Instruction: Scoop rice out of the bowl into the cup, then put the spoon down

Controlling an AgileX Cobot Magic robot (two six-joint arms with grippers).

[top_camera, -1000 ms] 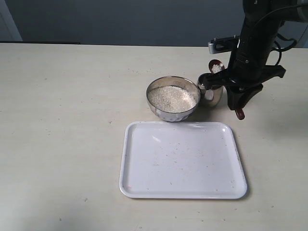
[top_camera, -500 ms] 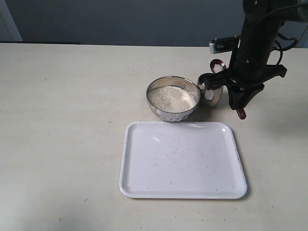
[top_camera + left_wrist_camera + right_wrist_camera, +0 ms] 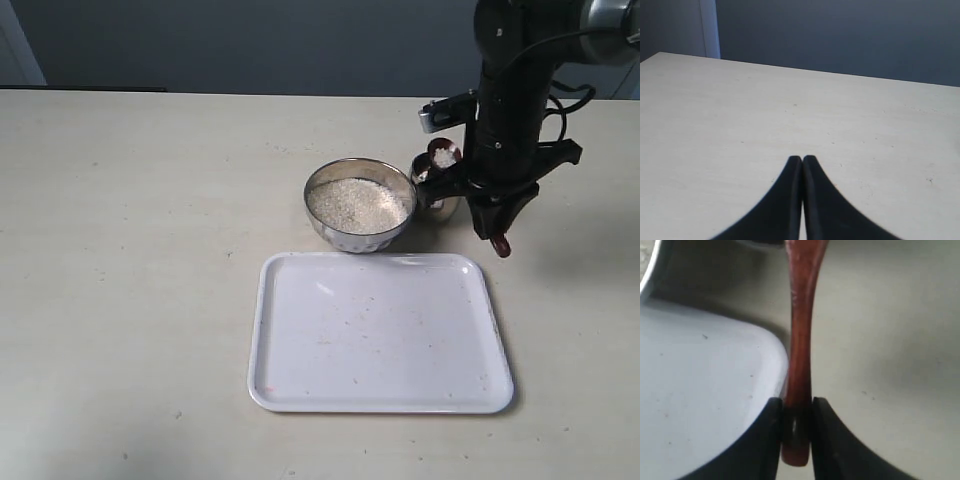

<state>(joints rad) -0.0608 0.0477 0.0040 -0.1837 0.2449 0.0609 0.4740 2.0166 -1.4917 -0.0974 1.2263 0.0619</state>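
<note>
The steel bowl (image 3: 360, 204) holds a heap of white rice (image 3: 358, 203) and stands just behind the tray. Right beside it is the small steel cup (image 3: 436, 195), partly hidden by my right arm. My right gripper (image 3: 497, 222) (image 3: 797, 407) is shut on the handle of the reddish-brown spoon (image 3: 443, 155) (image 3: 801, 335). The spoon's oval bowl carries a little rice and hovers right over the cup's mouth; the handle end pokes out below the fingers. My left gripper (image 3: 802, 159) is shut on nothing, over bare table, and does not show in the exterior view.
A white rectangular tray (image 3: 380, 335) lies in front of the bowl and cup, with a few specks on it. Its rounded corner (image 3: 715, 390) shows beside the spoon handle in the right wrist view. The beige table (image 3: 130, 250) stretches wide to the left.
My right arm has shifted left and slightly down with the spoon. The spoon's bowl, earlier behind and right of the cup, now sits directly over the cup's mouth.
</note>
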